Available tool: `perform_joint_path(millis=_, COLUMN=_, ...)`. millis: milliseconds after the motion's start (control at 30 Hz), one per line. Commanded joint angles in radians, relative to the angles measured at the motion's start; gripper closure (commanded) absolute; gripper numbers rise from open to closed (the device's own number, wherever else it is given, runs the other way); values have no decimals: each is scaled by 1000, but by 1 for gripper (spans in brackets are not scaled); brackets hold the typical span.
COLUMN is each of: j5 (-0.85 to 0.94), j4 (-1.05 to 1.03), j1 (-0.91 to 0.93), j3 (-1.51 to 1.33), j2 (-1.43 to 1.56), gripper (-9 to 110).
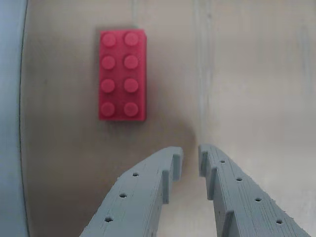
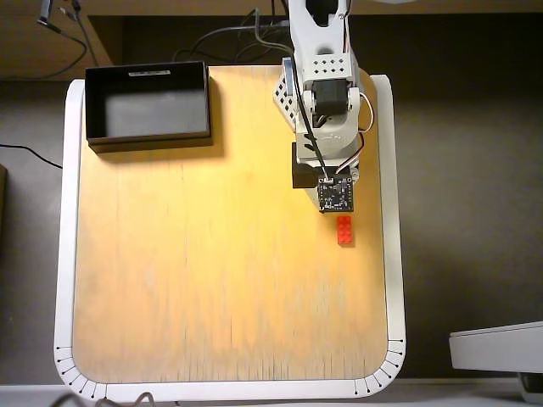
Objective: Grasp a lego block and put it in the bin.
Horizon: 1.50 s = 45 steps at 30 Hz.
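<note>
Nothing done yet: I see the lego block (image 1: 122,74) ungrasped, far from the bin (image 2: 148,103); gripper (image 1: 190,159) fingers slightly apart, empty.

Warm yellow light falls on the wooden tabletop (image 2: 212,254) in the overhead view, brightest at centre, while the surroundings stay dim. The black rectangular bin (image 2: 148,140) casts a shadow toward its near side. The wrist view is soft and washed out, its left edge bowed by distortion.

In the overhead view, the brick (image 2: 345,231) lies on the table (image 2: 212,280) near its right edge. The bin (image 2: 148,103) sits at the far-left corner, well apart.
</note>
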State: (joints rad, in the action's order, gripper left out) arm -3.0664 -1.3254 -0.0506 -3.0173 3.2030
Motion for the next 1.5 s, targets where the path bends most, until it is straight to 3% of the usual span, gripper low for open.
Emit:
perform_joint_path(millis=0, j5=3, j4=2, j1=-17, j3=-156, j2=95, gripper=101)
perform_joint_path(millis=1033, j5=78, j4=2, j1=-21, j3=-156, j2=95, gripper=101)
perform_joint_path(millis=1467, j5=-115, j4=2, j1=-11, j3=51, j2=-29, gripper=101)
